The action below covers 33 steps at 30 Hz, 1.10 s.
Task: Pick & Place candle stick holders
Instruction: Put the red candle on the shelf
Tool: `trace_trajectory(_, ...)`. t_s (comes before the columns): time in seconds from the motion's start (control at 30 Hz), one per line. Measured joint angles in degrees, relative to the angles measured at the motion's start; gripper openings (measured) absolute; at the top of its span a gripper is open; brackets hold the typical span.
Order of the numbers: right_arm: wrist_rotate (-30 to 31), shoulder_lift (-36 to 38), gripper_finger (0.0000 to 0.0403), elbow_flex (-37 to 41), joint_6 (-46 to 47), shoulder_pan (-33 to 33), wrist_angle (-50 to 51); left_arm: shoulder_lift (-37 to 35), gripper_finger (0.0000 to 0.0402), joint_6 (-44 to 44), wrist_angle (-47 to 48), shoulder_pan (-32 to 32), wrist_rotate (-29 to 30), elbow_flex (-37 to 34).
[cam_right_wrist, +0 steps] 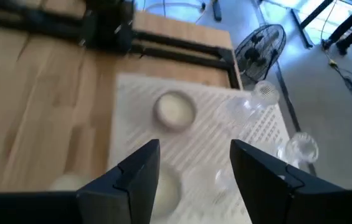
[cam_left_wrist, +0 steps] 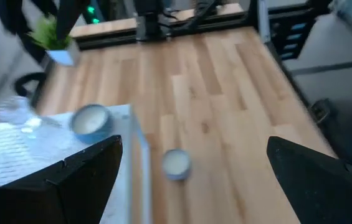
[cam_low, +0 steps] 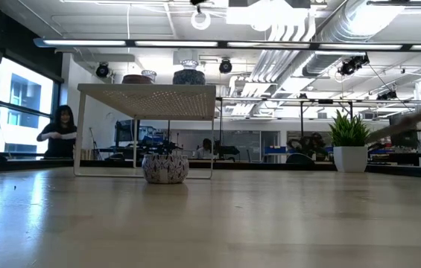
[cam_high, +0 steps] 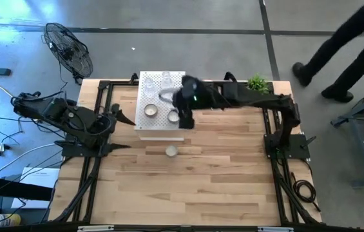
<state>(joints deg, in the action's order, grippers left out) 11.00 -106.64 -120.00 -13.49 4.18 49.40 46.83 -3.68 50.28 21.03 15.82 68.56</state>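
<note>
A white perforated box [cam_high: 161, 106] stands on the table's far half. On its top rest two silvery cups with white centres [cam_high: 151, 111] [cam_high: 173, 117] and several clear glass holders [cam_high: 166, 80]. A third silvery cup [cam_high: 171, 151] sits on the table in front of the box, and it also shows in the low view [cam_low: 165, 167]. My right gripper [cam_right_wrist: 194, 146] is open above the box top, near one silvery cup [cam_right_wrist: 163, 190] and touching nothing. My left gripper [cam_left_wrist: 194, 146] is open and empty at the box's left side.
A small green potted plant [cam_high: 256, 82] stands at the table's far right edge. A fan [cam_high: 69, 48] stands on the floor beyond the far left corner. A person [cam_high: 343, 45] walks beyond the far right. Bare wood lies across the near half [cam_high: 188, 187].
</note>
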Motion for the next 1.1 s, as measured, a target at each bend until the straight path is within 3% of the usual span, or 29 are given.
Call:
trace_trajectory(0.13,7.5,2.7,0.0188,0.0,4.9,-6.8,8.6,1.6,0.0393,-4.4,-3.9,0.0,-2.4,-3.1)
trace_trajectory(0.37,19.4,4.2,0.0188,0.0,21.3,-17.7,21.0,6.1,0.0393,-4.9,-10.9,0.0,-6.1,-9.7)
trace_trajectory(0.53,25.2,4.3,0.0188,2.8,29.5,-23.7,24.4,8.9,0.0393,-8.3,-26.3,0.0,-4.4,-17.2)
trace_trajectory(0.73,31.4,4.4,0.0188,9.0,35.8,-28.7,25.7,12.1,0.0393,-16.1,-53.9,0.0,3.7,-31.6)
trace_trajectory(0.87,36.2,4.3,0.0188,12.6,39.7,-31.1,26.3,13.9,0.0393,-21.6,-66.2,1.1,10.6,-40.7)
trace_trajectory(0.97,38.7,4.5,0.0188,15.1,43.8,-32.8,26.5,14.7,0.0393,-22.3,-72.2,4.2,19.6,-45.5)
trace_trajectory(1.1,39.0,5.0,0.0188,18.1,49.4,-34.9,26.0,16.3,0.0393,-21.8,-74.6,10.9,35.9,-49.1)
